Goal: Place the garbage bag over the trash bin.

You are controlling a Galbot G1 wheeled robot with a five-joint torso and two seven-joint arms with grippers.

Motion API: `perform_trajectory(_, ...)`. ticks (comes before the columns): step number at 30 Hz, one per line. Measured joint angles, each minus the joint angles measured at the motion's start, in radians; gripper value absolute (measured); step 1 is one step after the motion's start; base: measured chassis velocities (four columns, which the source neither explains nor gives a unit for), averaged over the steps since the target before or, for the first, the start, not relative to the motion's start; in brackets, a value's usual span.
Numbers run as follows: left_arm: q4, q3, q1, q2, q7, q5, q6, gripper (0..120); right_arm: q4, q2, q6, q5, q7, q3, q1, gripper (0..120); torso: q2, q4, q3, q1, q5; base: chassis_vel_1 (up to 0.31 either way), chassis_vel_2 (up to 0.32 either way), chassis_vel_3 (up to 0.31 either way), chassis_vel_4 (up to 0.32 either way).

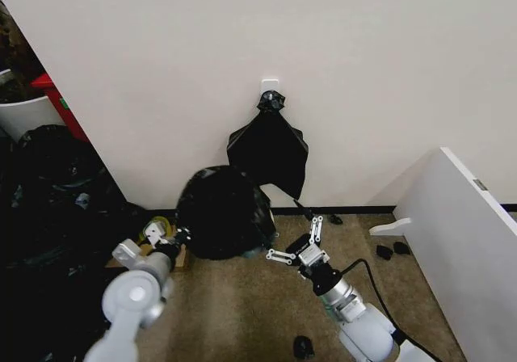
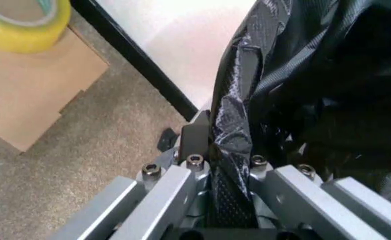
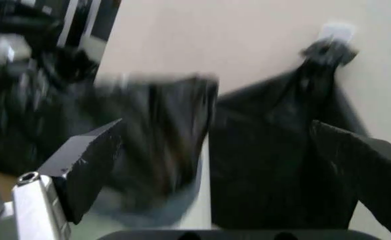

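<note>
1. Left gripper point(image 1: 179, 237) sits at the bin's nine o'clock, its fingers clamped on the garbage bag point(image 1: 224, 210).
2. The bag already drapes the trash bin against the wall point(image 1: 363, 95).
3. Right gripper point(image 1: 295, 238), fingers spread apart, moves at four o'clock, near the bag.
4. No readable writing.

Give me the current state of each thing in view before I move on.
garbage bag: draped over the bin as a dome, its edge pinched at the left gripper.
trash bin: covered by the bag, pale strip showing low down.
left gripper: shut on the bag's edge.
right gripper: open, beside the bag, holding nothing.
bunch of bags: hanging from a wall hook.
</note>
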Motion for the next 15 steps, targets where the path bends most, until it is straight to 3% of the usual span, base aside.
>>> perform_trajectory(15,-0.079,0.021,0.035,-0.004,-0.015,-0.033,0.068,0,-0.179,0.028,0.068,-0.038,-0.091,0.005,0.059,100,0.0,0.0,0.0,0.0,-0.0001,0.0,0.0,0.0,0.0)
